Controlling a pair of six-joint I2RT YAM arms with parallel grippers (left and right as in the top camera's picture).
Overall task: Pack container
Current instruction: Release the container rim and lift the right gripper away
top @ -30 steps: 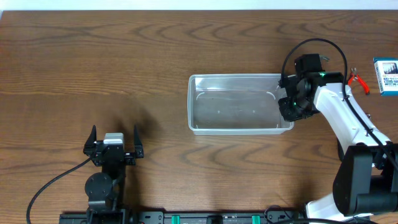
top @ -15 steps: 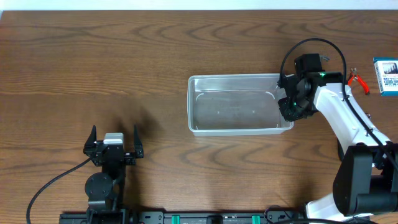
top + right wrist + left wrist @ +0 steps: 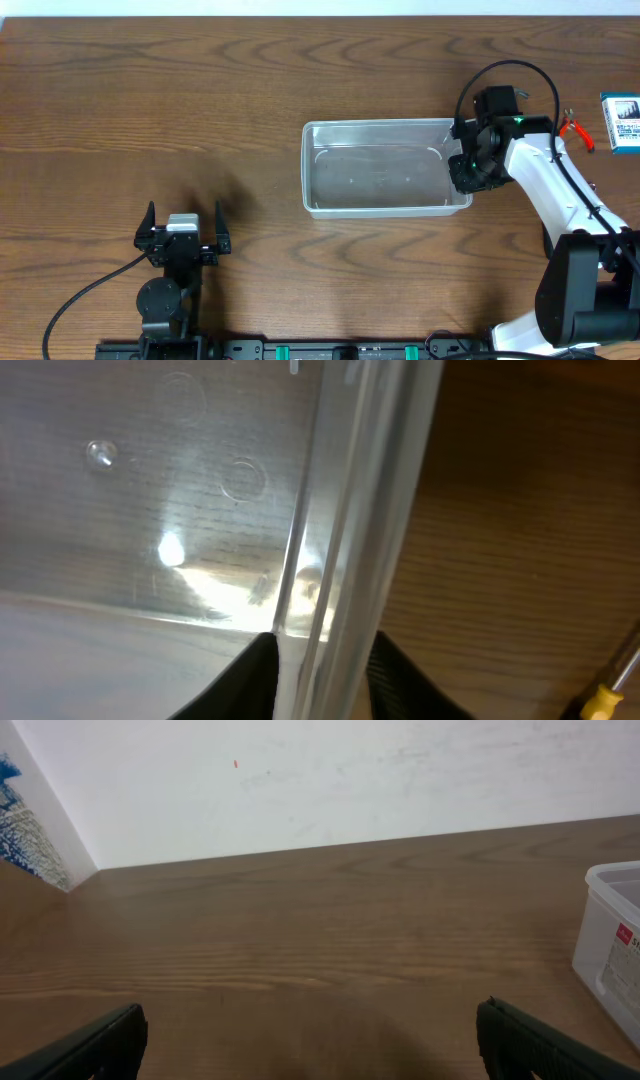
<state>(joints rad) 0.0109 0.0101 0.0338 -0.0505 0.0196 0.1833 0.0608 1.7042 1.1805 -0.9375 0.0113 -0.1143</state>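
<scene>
Clear container point(image 3: 592, 945) bears a red-cornered label point(image 3: 620, 958), print unreadable.

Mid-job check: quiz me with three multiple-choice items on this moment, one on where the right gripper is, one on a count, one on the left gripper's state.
1. Where on the container is the right gripper?
A. its left end
B. its right end wall
C. its near long side

2. How many things lie inside the container?
A. none
B. two
C. four

3. The left gripper is:
A. shut, empty
B. shut on the container
C. open, empty

Answers:
1 B: the right wrist view shows its fingers opening on either side of that wall.
2 A: only the bare clear floor shows.
3 C: its fingers stand wide apart with nothing between them.
</scene>
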